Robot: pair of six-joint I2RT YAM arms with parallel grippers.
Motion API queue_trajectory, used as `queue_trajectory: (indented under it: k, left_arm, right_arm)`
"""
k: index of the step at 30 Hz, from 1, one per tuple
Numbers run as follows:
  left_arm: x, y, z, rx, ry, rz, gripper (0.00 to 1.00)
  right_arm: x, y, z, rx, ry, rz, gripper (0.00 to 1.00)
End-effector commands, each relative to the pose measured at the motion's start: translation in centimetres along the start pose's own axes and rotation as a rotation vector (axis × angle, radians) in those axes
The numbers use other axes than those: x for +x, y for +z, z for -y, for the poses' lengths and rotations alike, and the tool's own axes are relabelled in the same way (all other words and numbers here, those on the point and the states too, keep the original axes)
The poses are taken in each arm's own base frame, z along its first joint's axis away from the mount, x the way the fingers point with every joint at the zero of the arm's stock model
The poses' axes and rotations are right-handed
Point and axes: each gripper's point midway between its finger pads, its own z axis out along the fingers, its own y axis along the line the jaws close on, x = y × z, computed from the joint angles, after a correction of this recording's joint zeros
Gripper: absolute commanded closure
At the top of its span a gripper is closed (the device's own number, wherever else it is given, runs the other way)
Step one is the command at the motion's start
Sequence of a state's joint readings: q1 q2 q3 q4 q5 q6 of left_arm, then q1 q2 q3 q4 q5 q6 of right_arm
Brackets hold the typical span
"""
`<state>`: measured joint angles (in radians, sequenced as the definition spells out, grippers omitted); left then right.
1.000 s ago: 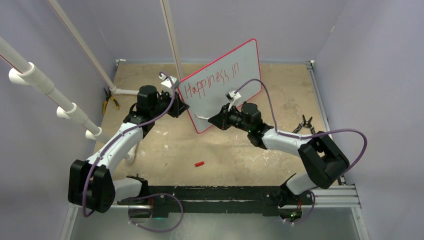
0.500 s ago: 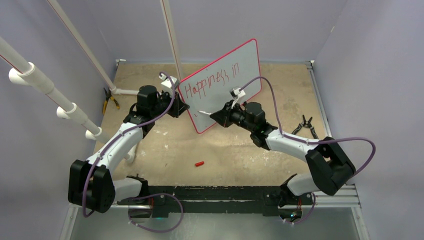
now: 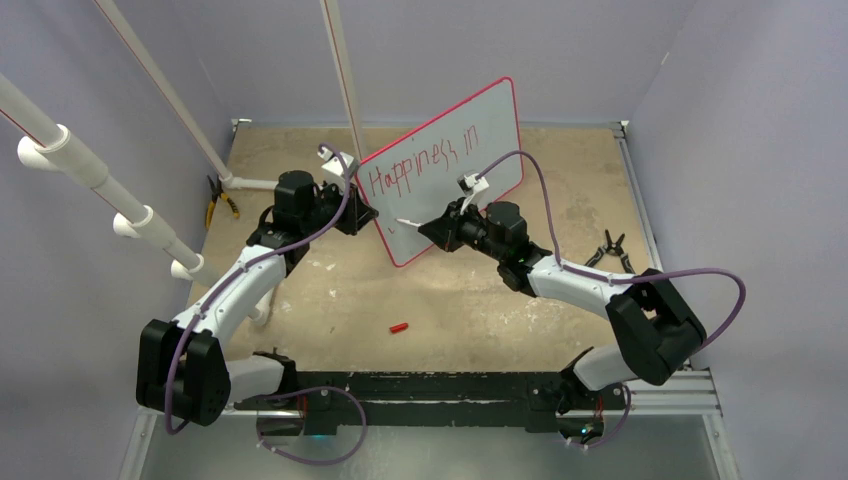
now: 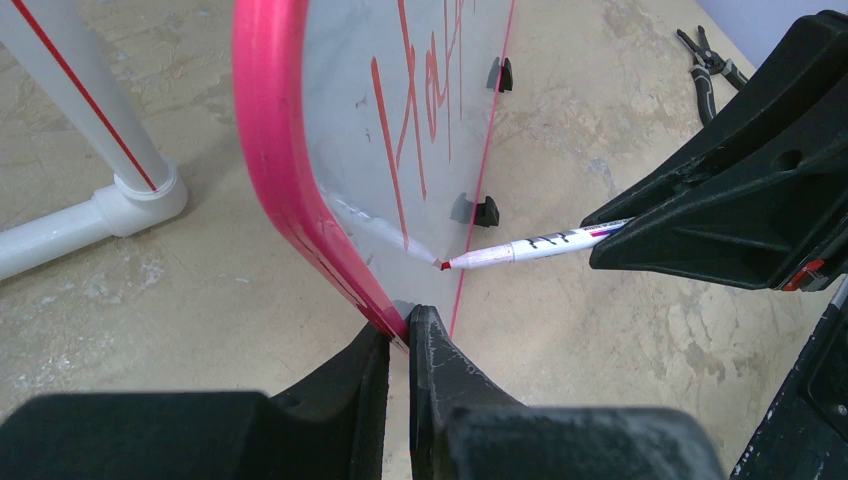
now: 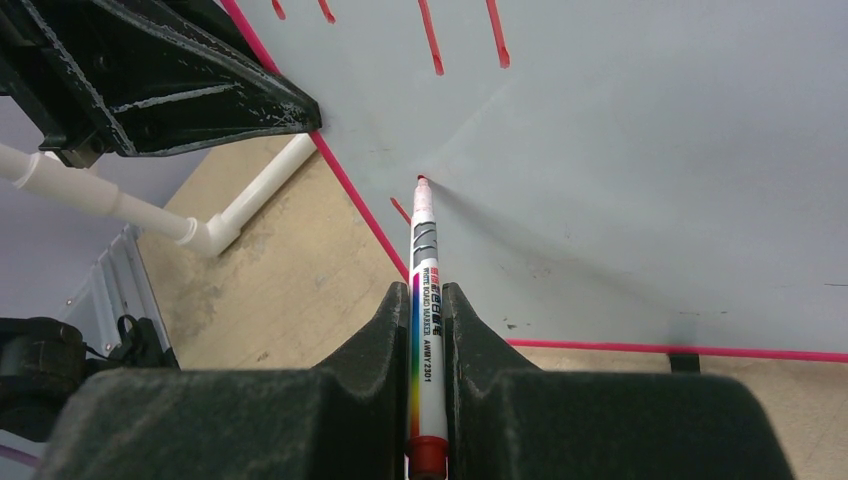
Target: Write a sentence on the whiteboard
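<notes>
The whiteboard [image 3: 485, 135] stands tilted on the table, red-rimmed, with the sentence [image 3: 420, 165] in red reading "Happiness in". My left gripper [image 3: 366, 216] is shut on the board's left rim [image 4: 270, 150]; its fingers [image 4: 432, 350] pinch the red edge. My right gripper [image 3: 432, 228] is shut on a white marker [image 5: 424, 250] with a rainbow stripe. The marker's red tip [image 4: 446, 264] touches the whiteboard [image 5: 650, 150] under the first letters, near the lower left edge. A short red stroke [image 5: 400, 210] lies beside the tip.
A red marker cap [image 3: 400, 327] lies on the tan tabletop in front of the board. Yellow-handled pliers [image 3: 216, 205] lie at the left, black pliers [image 3: 610, 250] at the right. White pipes [image 3: 345, 70] rise behind and left of the board.
My right gripper has moved a little up and right with the marker, farther from the board's lower left corner. The left gripper and the board have stayed put.
</notes>
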<state>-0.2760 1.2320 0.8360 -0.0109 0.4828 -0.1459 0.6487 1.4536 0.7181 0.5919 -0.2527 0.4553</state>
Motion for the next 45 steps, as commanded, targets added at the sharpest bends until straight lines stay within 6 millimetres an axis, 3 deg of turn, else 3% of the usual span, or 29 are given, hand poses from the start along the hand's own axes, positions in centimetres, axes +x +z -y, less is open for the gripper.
queue_trajectory:
  k: [1, 14, 22, 29, 35, 45]
  left_arm:
    - [0.1, -0.2, 0.9, 0.031, 0.036, -0.01, 1.0]
    - [0.1, -0.1, 0.9, 0.032, 0.035, -0.01, 1.0]
    - [0.2, 0.0, 0.9, 0.037, 0.032, -0.014, 1.0]
    - [0.2, 0.0, 1.0, 0.037, 0.034, -0.012, 1.0]
    - [0.2, -0.1, 1.1, 0.038, 0.033, -0.012, 1.0]
    - [0.2, -0.1, 1.0, 0.035, 0.036, -0.012, 1.0]
  right_arm:
    - [-0.2, 0.4, 0.6, 0.027, -0.012, 0.012, 1.0]
    - [4.5, -1.3, 1.6, 0.033, 0.022, -0.103, 1.0]
    - [6.0, -1.5, 1.8, 0.027, 0.032, -0.146, 1.0]
    - [4.7, -1.9, 0.9, 0.003, 0.024, -0.121, 1.0]
    - [2.2, -2.2, -0.4, -0.013, 0.016, -0.086, 1.0]
    - [-1.7, -1.2, -0.9, -0.046, -0.009, -0.007, 1.0]
